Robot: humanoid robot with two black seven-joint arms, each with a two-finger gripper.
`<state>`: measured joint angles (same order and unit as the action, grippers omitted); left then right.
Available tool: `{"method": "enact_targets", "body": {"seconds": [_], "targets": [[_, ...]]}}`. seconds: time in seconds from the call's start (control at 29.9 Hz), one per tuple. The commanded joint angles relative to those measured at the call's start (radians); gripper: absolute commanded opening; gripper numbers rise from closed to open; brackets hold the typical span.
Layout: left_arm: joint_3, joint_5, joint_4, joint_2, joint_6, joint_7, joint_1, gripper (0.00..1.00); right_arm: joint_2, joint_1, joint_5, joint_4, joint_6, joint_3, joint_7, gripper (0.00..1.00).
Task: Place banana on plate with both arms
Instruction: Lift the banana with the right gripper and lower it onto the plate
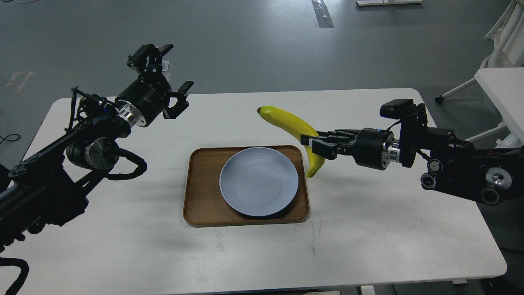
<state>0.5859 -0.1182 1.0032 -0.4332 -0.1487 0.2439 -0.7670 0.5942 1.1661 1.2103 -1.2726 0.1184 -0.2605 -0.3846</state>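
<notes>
My right gripper (313, 144) is shut on the yellow banana (286, 119) and holds it in the air over the right edge of the wooden tray. The banana's dark tip points left and its other end hangs down beside the tray. The pale blue-grey plate (258, 180) lies empty on the brown wooden tray (198, 184) at the table's middle. My left gripper (170, 78) is open and empty, raised above the table's far left, well apart from the plate.
The white table (368, 246) carries the tray and plate. A second white table (501, 90) and white chair legs stand off the right edge. Grey floor lies beyond the far edge.
</notes>
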Motion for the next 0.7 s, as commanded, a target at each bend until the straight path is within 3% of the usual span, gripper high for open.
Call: {"method": "enact_targets", "body": {"seconds": [0.0,0.2,0.67], "targets": [[0.0,0.0,0.0,0.001,0.0,0.0,0.0,0.98,-0.057,0.009,0.002,0.022,-0.003,-0.028,0.0,0.21],[0.0,0.0,0.0,-0.009,-0.002,0.0,0.0,0.98,-0.154,0.015,0.003,0.116,-0.005,-0.088,0.0,0.21],[0.0,0.0,0.0,-0.007,-0.002,0.0,0.0,0.98,-0.212,0.017,0.002,0.176,-0.005,-0.121,0.0,0.24]]}}
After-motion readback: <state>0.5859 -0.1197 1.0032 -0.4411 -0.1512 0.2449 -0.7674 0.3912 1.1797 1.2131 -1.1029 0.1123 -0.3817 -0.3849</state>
